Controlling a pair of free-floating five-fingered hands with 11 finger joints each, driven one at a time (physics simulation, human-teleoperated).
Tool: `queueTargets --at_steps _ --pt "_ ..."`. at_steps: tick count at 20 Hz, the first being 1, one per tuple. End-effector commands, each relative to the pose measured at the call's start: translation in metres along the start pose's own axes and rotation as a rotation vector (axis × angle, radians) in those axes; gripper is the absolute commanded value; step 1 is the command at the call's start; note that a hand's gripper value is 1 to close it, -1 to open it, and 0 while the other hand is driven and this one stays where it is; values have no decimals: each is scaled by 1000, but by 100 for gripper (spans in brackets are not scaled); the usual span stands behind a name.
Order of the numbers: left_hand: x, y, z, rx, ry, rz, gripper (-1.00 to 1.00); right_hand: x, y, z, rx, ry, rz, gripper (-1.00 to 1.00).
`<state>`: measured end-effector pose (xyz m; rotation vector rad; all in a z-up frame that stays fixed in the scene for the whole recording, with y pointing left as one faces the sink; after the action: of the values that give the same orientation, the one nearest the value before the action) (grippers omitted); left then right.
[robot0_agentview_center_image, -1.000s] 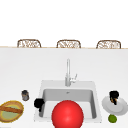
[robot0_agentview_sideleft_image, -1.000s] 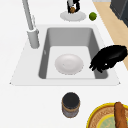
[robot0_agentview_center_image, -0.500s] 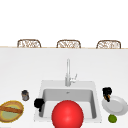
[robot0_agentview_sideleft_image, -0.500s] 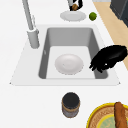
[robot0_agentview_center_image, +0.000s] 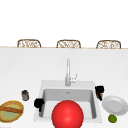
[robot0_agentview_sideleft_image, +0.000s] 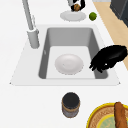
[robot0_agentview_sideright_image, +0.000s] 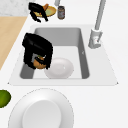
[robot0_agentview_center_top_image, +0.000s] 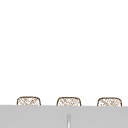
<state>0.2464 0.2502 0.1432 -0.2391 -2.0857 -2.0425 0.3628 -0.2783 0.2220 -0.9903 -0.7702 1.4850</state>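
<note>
2 hands (robot0_agentview_center_image: 99, 90), 2 white plates (robot0_agentview_center_image: 115, 105)

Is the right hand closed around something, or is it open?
Closed. In the right side view, the right hand hangs above the sink with its fingers curled round a small orange-brown object.

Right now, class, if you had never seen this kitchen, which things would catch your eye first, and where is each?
First comes the big red ball, filling the front of the sink in the front view. Next, the right hand, curled round a small brown object above the sink's right end, beside the white plate lying in the basin. Then the left hand hovering at the sink's left end.
</note>
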Motion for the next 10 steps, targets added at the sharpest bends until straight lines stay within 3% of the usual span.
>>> queueTargets --at_steps 1,5,10 --pt "0 0 0 0 0 0 0 28 -3 5 0 -20 -41 100" --pt "0 0 0 0 0 0 0 62 6 -2 12 -18 -31 100" --pt "0 0 0 0 0 0 0 89 19 -11 27 -13 -100 100"
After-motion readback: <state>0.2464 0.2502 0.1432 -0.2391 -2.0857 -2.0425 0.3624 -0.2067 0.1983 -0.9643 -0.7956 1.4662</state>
